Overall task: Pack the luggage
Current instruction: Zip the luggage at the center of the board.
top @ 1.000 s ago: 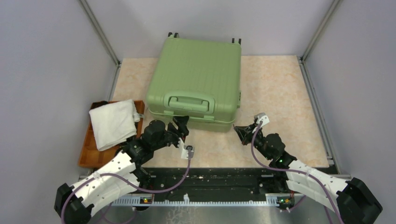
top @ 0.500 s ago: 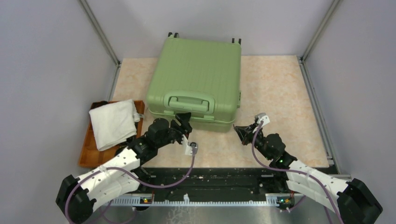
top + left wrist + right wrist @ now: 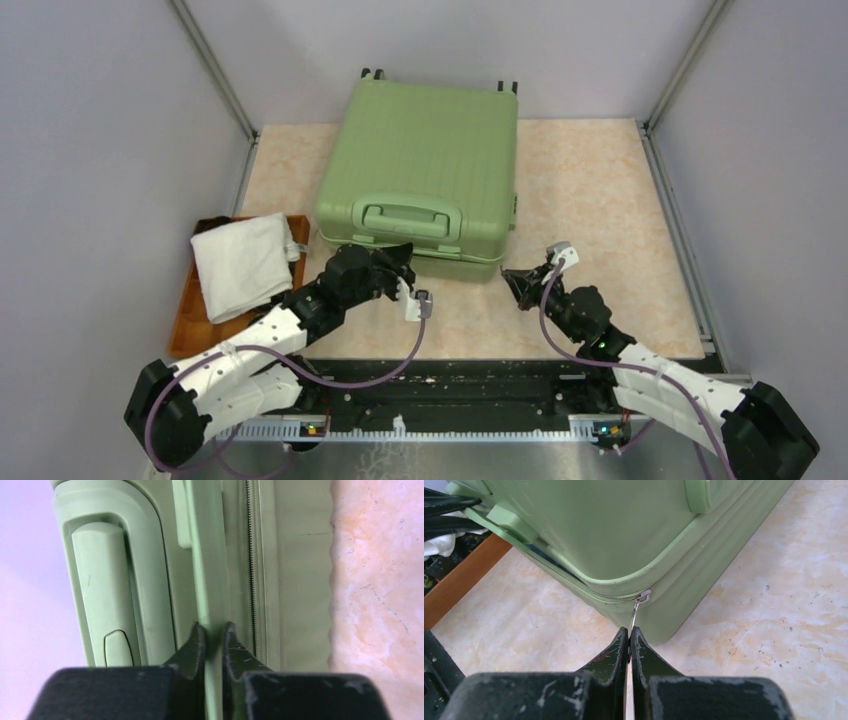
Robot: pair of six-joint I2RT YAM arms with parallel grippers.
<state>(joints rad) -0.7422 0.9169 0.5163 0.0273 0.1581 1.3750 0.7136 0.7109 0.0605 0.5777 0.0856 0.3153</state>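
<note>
Left gripper [image 3: 215, 630] nips luggage [image 3: 425, 150] at its lid rim. Right gripper [image 3: 629, 632] clamped on zip pull [image 3: 636, 612], near corner.

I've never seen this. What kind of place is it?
Probably a robot test booth: grey walls around a beige marbled tabletop, two white-and-black robot arms bolted at its edge, a light-green hard-shell suitcase.

Shell of luggage [image 3: 425, 160] matt, finely grained hard plastic, ribbed; its zip pull [image 3: 636, 614] thin bright metal; tray [image 3: 185, 325] left of luggage brown wood, holding soft white cloth [image 3: 240, 262]; tabletop [image 3: 590, 190] under luggage smooth, marbled beige.
</note>
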